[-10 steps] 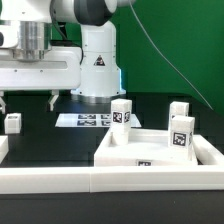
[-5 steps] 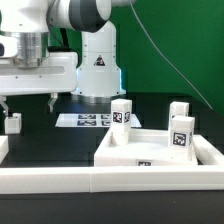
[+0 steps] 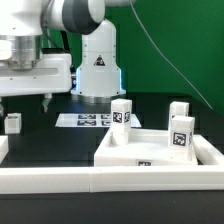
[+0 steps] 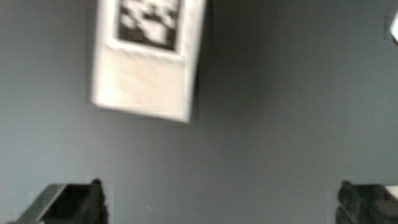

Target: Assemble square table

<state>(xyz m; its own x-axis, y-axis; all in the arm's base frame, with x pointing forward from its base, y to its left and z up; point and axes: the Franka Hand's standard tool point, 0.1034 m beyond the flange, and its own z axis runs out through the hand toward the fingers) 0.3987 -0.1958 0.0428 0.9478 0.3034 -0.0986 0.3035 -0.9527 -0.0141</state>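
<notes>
Four blocky white plastic legs (image 3: 122,113)

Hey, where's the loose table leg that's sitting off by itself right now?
The lone leg lies on its side on the black work surface at the exterior view's far left, below the open claw, well apart from the square table slab and its three standing legs.

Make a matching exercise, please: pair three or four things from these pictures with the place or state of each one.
Things:
1. gripper
2. lone leg
3. square tabletop
4. marker board

Places or states:
A. flat on the black surface, in front of the robot's white base
B. open, holding nothing
C. at the exterior view's right, with three legs standing on it
D. lying on its side by itself at the exterior view's left

Pairs: 1-B, 2-D, 3-C, 4-A
</notes>
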